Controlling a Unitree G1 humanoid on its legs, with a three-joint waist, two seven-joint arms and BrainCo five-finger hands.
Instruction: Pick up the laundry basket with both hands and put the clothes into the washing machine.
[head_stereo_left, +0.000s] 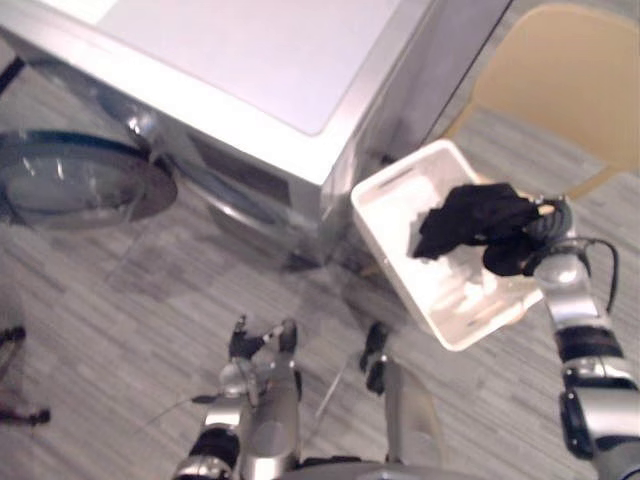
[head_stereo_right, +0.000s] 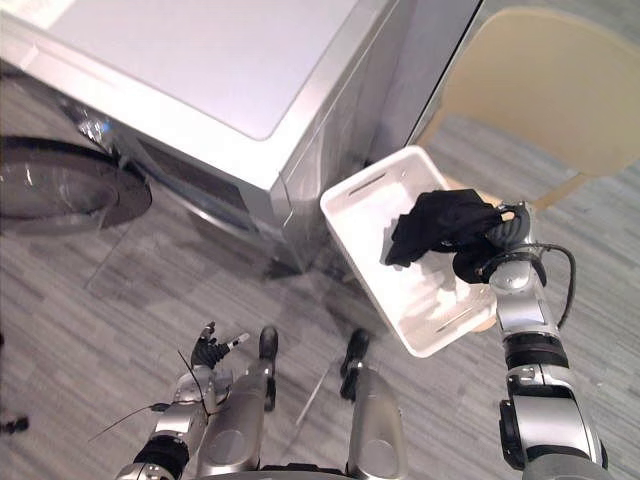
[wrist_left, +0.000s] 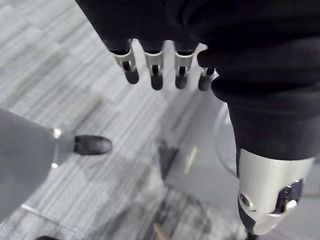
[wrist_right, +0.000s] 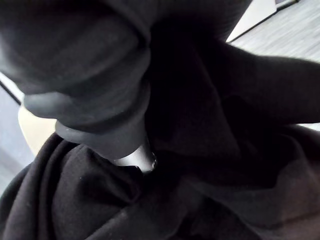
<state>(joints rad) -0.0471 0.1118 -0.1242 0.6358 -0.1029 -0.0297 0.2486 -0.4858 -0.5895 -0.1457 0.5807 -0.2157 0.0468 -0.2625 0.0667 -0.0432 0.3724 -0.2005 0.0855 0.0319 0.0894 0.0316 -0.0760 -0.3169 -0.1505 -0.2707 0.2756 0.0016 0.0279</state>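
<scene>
We see the white laundry basket (head_stereo_left: 440, 290) tilted at the centre right of the frame, just beside the corner of the washing machine (head_stereo_left: 250, 70), with a black garment held over it. The right hand (head_stereo_left: 510, 255) sits at the basket's right rim, buried in that cloth, which it is gripping. The left hand (head_stereo_left: 262, 345) hangs at the bottom left over the floor (head_stereo_left: 150, 290), fingers (wrist_left: 155, 67) straight and loosely spread, well apart from the basket

A tan chair (head_stereo_right: 545, 90) with a curved seat stands on grey plank flooring (head_stereo_right: 90, 300) at the far right, one slim leg showing beneath it.
</scene>
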